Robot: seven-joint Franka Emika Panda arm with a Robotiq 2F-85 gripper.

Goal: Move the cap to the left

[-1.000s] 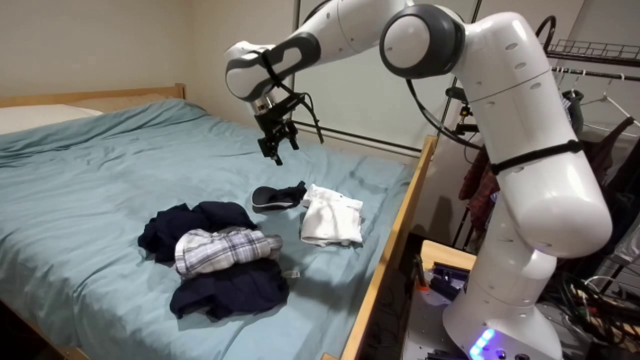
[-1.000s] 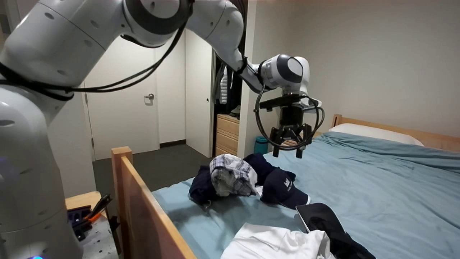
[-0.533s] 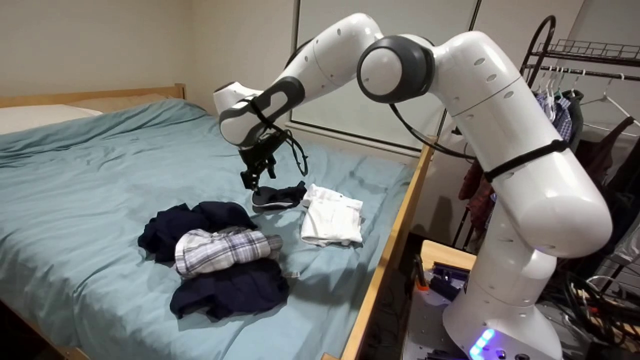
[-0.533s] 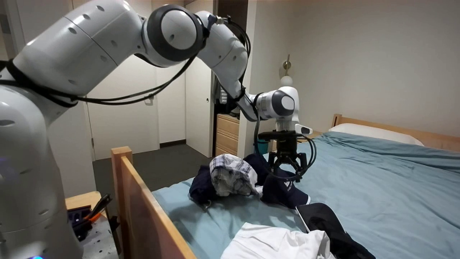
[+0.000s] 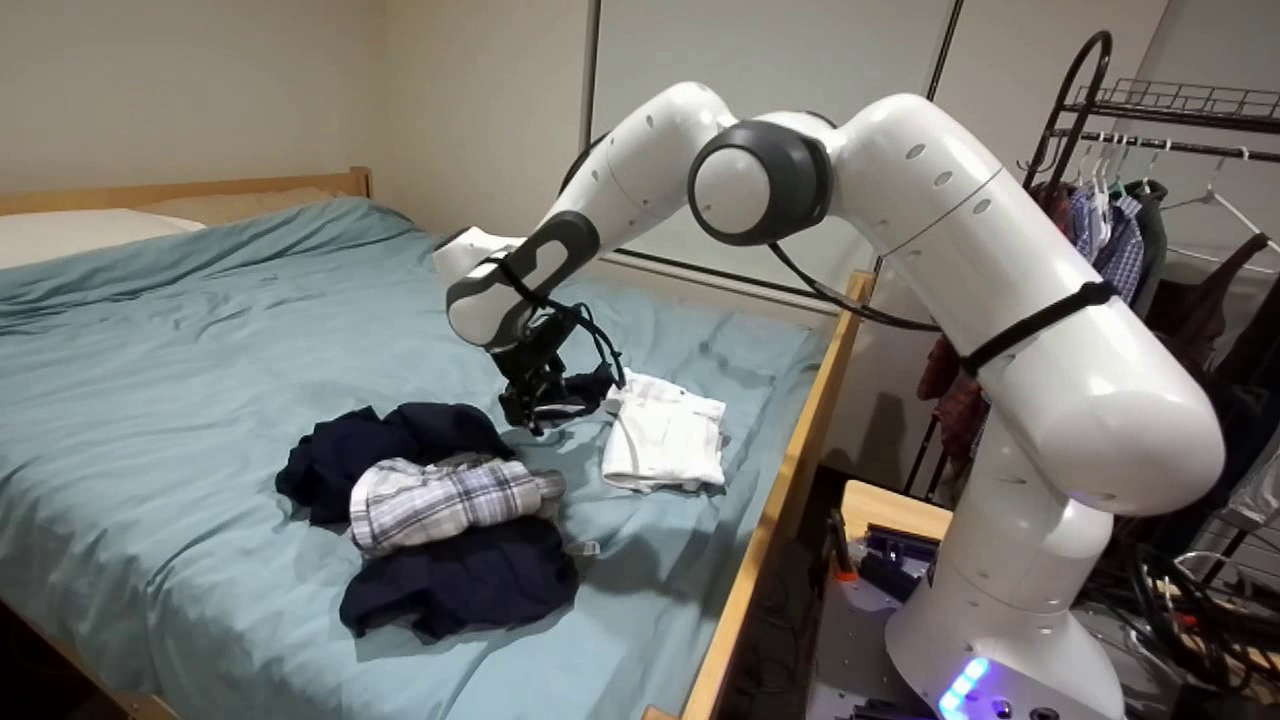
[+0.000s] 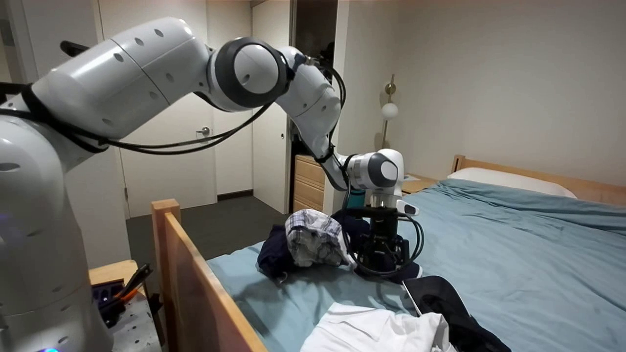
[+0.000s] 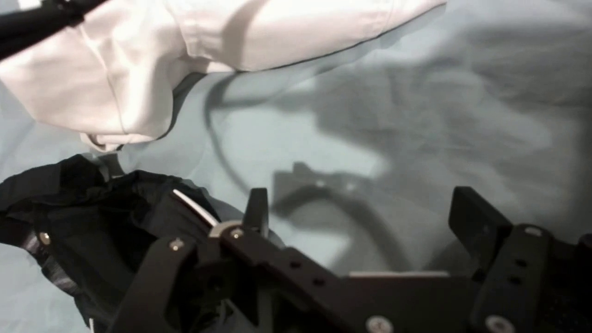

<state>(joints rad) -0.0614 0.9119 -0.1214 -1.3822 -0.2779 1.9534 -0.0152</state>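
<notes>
Reaching stage, we judge: the black two-fingered gripper (image 7: pixel 363 203), spread and grasping nothing, stands near the flattish black fabric cap (image 7: pixel 106 231), itself just beside the folded white cloth (image 5: pixel 665 440), and should next come astride that cap and close.

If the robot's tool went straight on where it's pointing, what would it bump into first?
Probably the blue bed cover below the tool, though it might brush the black cap first; depth is unclear.

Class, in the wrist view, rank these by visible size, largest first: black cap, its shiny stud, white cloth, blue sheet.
Blue sheet
White cloth, cropped
Black cap, partly hidden by the gripper
Shiny stud
</notes>
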